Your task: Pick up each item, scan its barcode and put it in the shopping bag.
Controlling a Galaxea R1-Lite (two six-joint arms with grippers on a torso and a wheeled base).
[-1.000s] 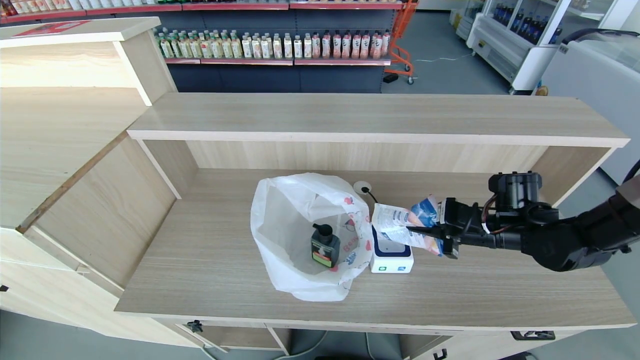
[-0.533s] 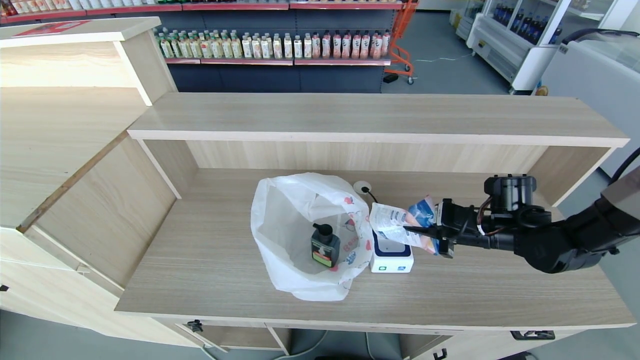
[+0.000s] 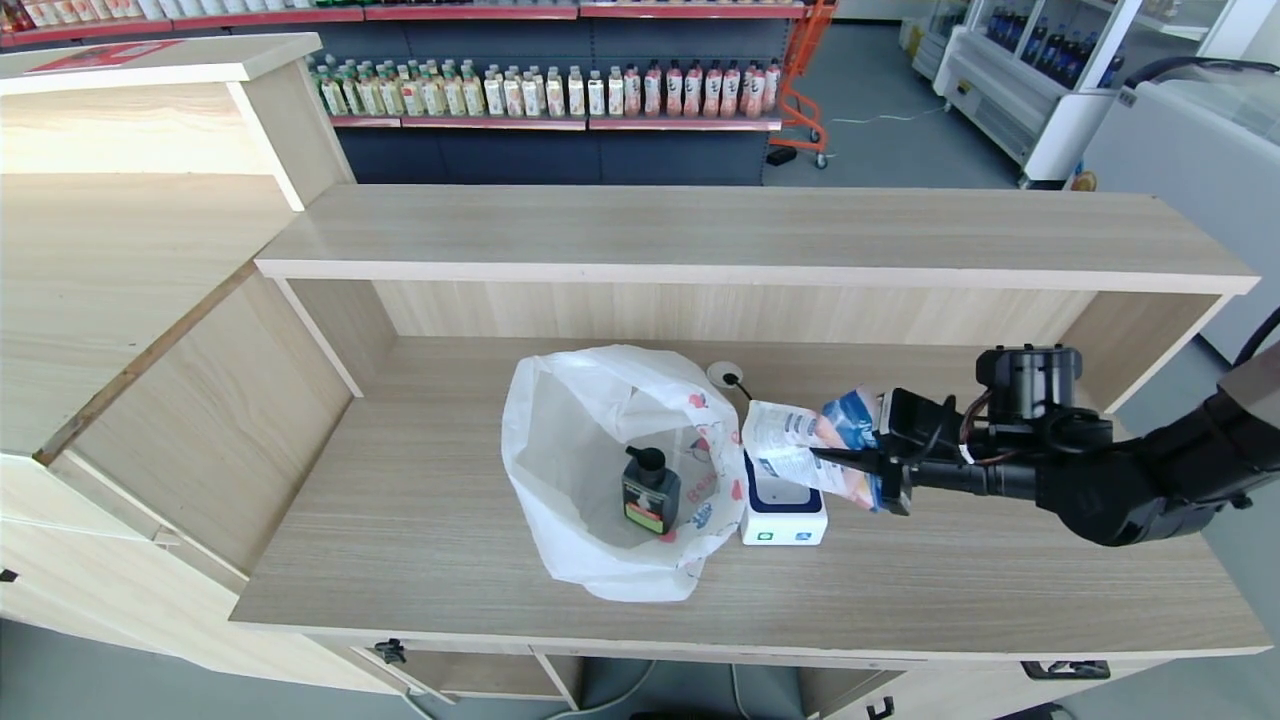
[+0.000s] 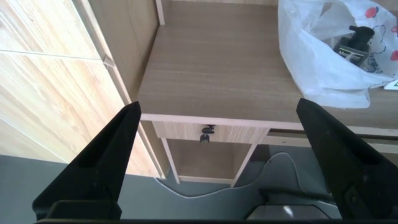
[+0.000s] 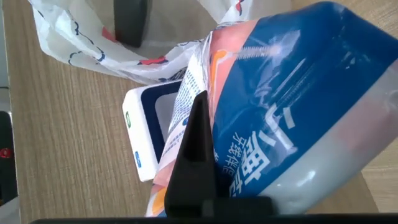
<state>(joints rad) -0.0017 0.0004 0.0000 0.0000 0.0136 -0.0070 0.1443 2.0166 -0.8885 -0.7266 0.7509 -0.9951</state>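
Pinching a blue-and-white packet [image 3: 812,447] over the scanner [image 3: 783,522], right jaws, shopping bag [image 3: 565,450] alongside, left jaws spread

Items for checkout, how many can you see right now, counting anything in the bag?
2. A black pump bottle stands inside the white shopping bag; a blue-and-white packet is held by the right gripper above the white scanner. The bag's folds may hide more.

A pale wood-grain worktop [image 3: 420,520] sits below a raised wooden ledge [image 3: 750,230]. A round white cable port [image 3: 724,376] is set near the worktop's back. Beyond stand shop shelves of bottled drinks [image 3: 550,92], an orange metal trolley [image 3: 803,100] and white chillers [image 3: 1050,110].
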